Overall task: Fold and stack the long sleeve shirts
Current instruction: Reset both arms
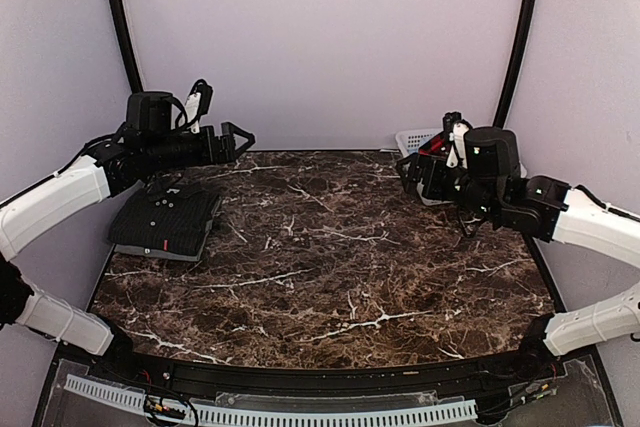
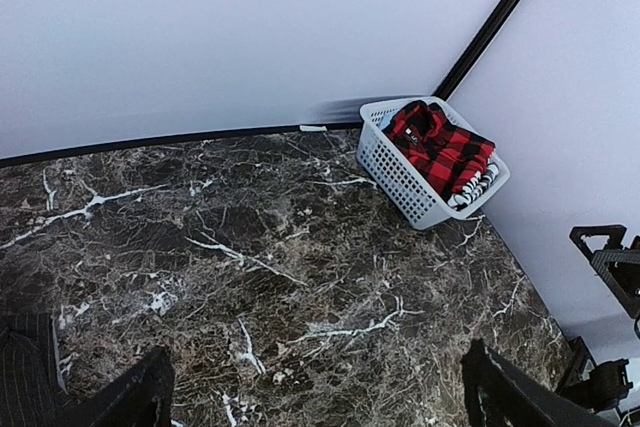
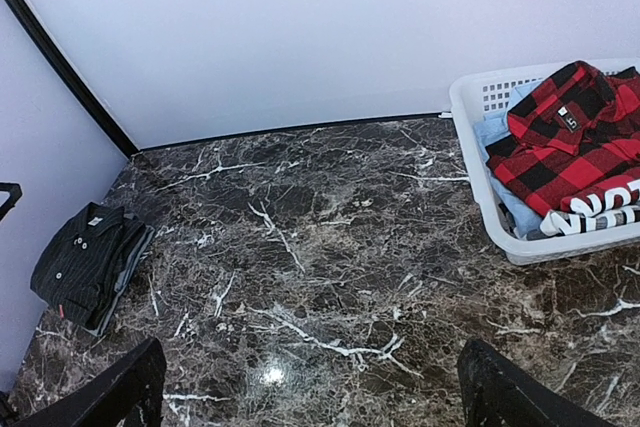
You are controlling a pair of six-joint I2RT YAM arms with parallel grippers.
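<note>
A folded black pinstriped shirt (image 1: 165,219) lies at the table's left on top of a folded grey shirt (image 1: 160,250); the pile also shows in the right wrist view (image 3: 85,262). The red-and-black plaid shirt (image 3: 570,137) lies in the white basket (image 3: 480,162) at the back right, also seen in the left wrist view (image 2: 440,150). My left gripper (image 1: 238,137) is open and empty, held above the table beyond the pile. My right gripper (image 1: 405,169) is open and empty, held just left of the basket (image 1: 415,139).
The basket also holds a light blue cloth (image 3: 500,132) and a black garment with white letters (image 3: 600,212). The dark marble table (image 1: 330,257) is bounded by white walls at the back and sides.
</note>
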